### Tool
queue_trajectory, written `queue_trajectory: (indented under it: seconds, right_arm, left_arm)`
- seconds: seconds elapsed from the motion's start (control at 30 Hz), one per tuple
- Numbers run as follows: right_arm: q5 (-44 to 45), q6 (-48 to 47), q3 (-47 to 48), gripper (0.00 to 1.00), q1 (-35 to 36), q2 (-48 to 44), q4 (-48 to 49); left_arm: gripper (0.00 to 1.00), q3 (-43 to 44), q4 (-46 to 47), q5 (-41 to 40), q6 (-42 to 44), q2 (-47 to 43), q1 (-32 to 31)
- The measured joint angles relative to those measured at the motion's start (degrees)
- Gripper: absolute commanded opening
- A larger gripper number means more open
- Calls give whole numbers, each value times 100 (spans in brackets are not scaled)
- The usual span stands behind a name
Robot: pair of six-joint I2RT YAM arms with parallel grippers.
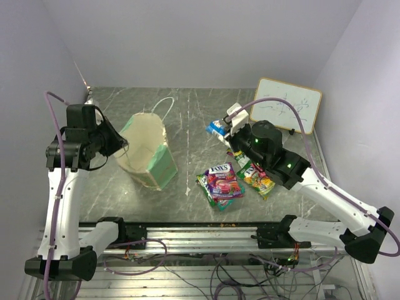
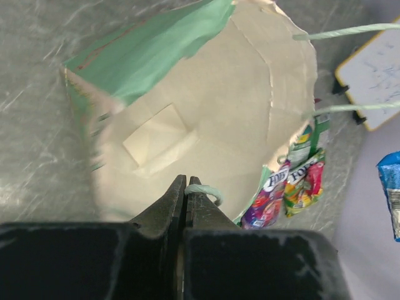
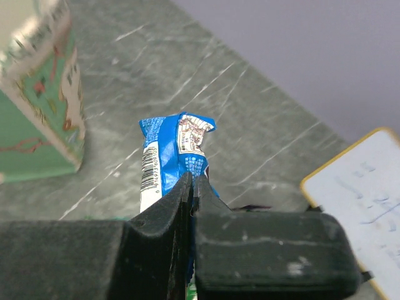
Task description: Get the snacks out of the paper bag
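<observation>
Both wrist views reveal left tool point(image 2: 186, 187) pinching paper bag point(image 2: 206, 106), right tool point(image 3: 192, 184) blue snack point(image 3: 172, 147).

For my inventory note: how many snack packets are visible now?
4. A blue packet is pinched by the right gripper; a purple packet, a yellow-pink packet and a green packet lie near the paper bag. Others may hide beneath.

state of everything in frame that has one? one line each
bag: standing, mouth open, no packets seen inside
left gripper: shut on the bag's string handle
right gripper: shut on the blue packet
blue packet: out of the bag, pinched at one end
purple packet: out of the bag, lying flat
green-yellow packet: out of the bag, lying flat
whiteboard: written on
</observation>
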Motion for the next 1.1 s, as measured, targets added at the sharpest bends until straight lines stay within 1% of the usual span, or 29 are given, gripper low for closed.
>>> queue_trajectory:
  seconds: [0.03,0.13,0.27,0.37,0.43,0.57,0.63,0.7,0.93,1.07,1.1]
  right_arm:
    - [-83,122,-83,0,-2,-46,-76]
    - [-452,625,-525,0,-2,-212,-195]
    - [-973,1303,-1259,0,-2,-337,-219]
    - [-1290,1692,-1812,0,0,-417,-175]
    - [-1440,1845,-2142,0,0,-509,-94]
    - [-1558,1928,-2697,0,0,-702,234]
    - [-1565,1919,-3023,0,0,-789,505]
    - [-1563,1917,-3285,0,0,-831,748]
    - [-1563,2059,-3689,0,0,-833,1342]
    - [-1561,2173,-3777,0,0,-833,1421]
    - [-1561,2186,-3781,2,0,-837,1423]
  left_arm:
    - [12,-70,-85,-59,20,-31,0]
    - [23,-105,-243,-195,63,-61,0]
    - [30,-87,-376,-363,83,-140,0]
    - [41,-74,-455,-409,79,-225,0]
    - [52,-74,-525,-420,79,-306,0]
    - [88,-76,-568,-439,63,-518,2]
    - [97,-76,-584,-442,50,-658,2]
    - [100,-76,-590,-442,33,-776,2]
    - [100,-48,-702,-444,31,-909,2]
    - [100,302,-835,-485,105,-813,2]
    - [100,402,-839,-498,125,-793,2]
